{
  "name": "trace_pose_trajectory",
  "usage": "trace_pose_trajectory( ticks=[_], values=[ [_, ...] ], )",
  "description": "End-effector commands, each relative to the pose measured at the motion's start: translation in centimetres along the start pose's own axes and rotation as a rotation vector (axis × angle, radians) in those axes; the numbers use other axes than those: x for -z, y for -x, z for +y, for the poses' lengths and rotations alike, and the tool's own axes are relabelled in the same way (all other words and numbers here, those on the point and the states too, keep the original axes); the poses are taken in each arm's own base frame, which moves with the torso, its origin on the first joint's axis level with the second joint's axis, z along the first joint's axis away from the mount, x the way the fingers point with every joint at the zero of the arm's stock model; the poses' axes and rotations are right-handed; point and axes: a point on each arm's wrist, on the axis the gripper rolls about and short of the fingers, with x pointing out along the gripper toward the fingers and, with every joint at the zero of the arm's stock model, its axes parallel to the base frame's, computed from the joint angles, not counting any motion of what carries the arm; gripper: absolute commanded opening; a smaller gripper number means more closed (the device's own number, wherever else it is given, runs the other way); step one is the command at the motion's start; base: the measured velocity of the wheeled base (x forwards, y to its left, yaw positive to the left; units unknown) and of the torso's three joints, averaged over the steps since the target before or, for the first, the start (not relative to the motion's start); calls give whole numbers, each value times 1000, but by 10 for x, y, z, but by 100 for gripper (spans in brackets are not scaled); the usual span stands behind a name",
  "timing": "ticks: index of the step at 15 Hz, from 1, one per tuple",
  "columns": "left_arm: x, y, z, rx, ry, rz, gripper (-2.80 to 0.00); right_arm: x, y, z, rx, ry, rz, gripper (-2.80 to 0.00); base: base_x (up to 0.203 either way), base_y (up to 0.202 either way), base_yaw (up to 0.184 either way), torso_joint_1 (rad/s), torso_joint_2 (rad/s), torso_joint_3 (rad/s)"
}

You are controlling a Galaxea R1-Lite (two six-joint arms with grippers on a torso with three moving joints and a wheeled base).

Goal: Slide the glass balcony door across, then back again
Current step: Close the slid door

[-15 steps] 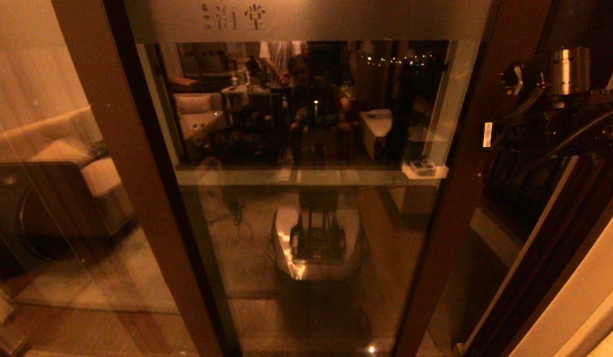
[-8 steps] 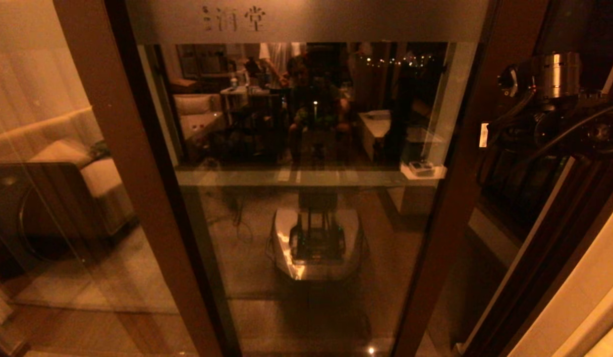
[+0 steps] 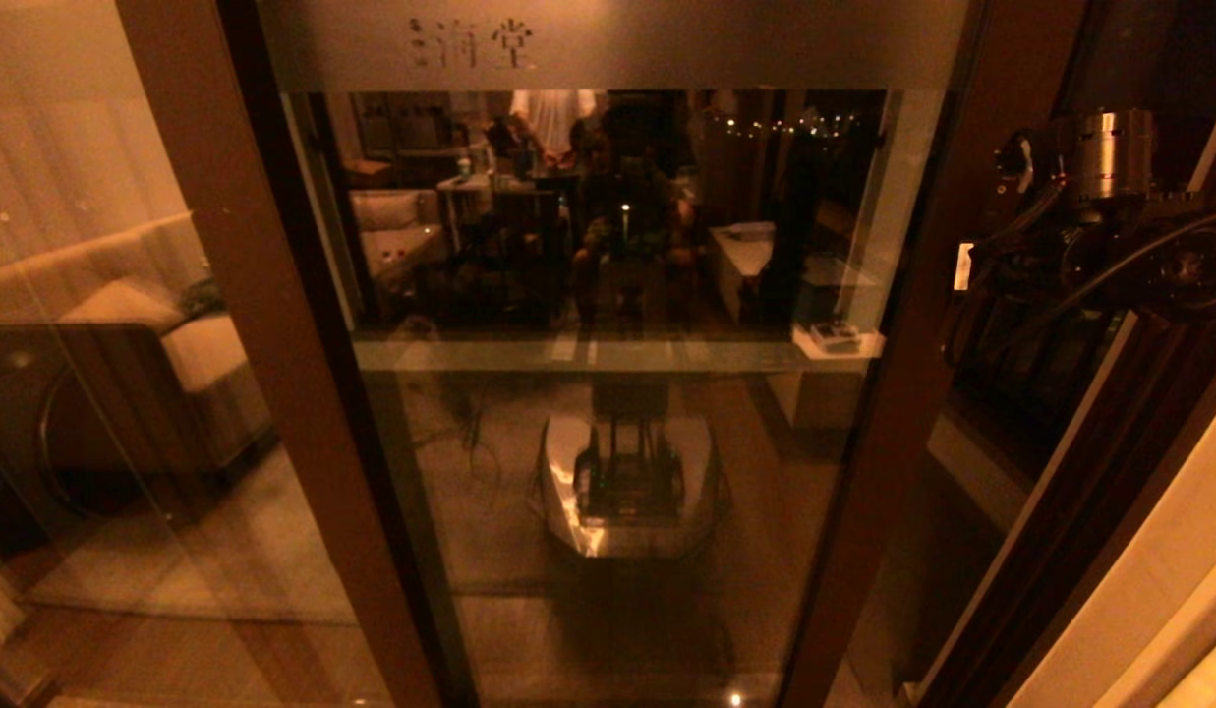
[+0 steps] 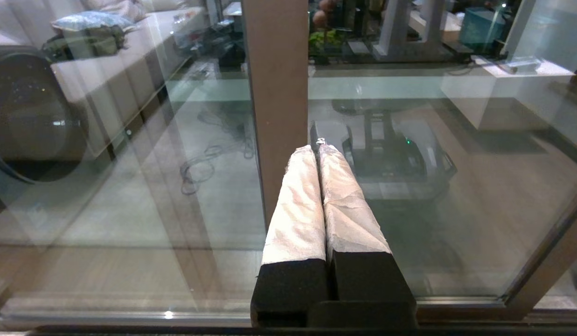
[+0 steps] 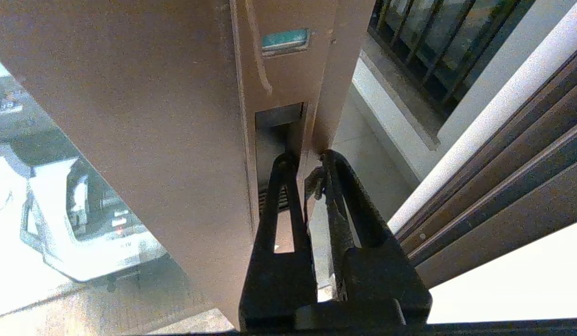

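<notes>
A: While the glass balcony door [image 3: 608, 393] fills the middle of the head view, where does its frame stand?

B: Its brown uprights run down either side of the pane, the right upright [image 3: 912, 324] beside the right arm. The frosted top band [image 3: 608, 44] carries Chinese characters. To its left stands a second glass pane [image 3: 96, 344] with a sofa [image 3: 185, 324] seen through it.

A: State the position of the right gripper [image 5: 309, 161].

B: In the right wrist view its two dark fingers [image 5: 283, 196] sit at the narrow edge face of the door's upright, at a recessed slot [image 5: 279, 126] in that edge. One finger lies over the slot; the other lies just beside the edge, on the open side. A narrow gap remains between the tips, nearly closed. Whether they clench any part of the door cannot be told.

A: And beyond that edge?

B: A dark-framed window with vertical bars [image 5: 437, 42] and the track rails [image 5: 503, 154] of the doorway.

A: State of the left gripper [image 4: 316, 149].

B: Clenched, padded fingers [image 4: 297, 200] pressed together, grasping nothing. It is parked low, pointing at the door's left upright [image 4: 276, 93], apart from the glass.
</notes>
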Motion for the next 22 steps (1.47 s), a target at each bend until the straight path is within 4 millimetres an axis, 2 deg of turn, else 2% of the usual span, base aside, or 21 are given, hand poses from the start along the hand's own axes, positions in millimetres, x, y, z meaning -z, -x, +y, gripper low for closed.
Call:
trace_pose_trajectory(
  ticks=[1, 10, 17, 22],
  values=[
    [6, -1, 0, 1, 0, 19, -280, 3, -4, -3, 17, 1, 10, -280, 0, 0, 0, 0, 0, 0],
    [6, -1, 0, 0, 0, 21, -280, 8, -13, -28, 80, -10, 36, -280, 0, 0, 0, 0, 0, 0],
    [6, -1, 0, 2, 0, 21, -280, 11, 4, -37, 83, -20, 16, -280, 0, 0, 0, 0, 0, 0],
    [6, -1, 0, 0, 0, 21, -280, 11, 0, -64, 150, -53, -2, -280, 0, 0, 0, 0, 0, 0]
  ],
)
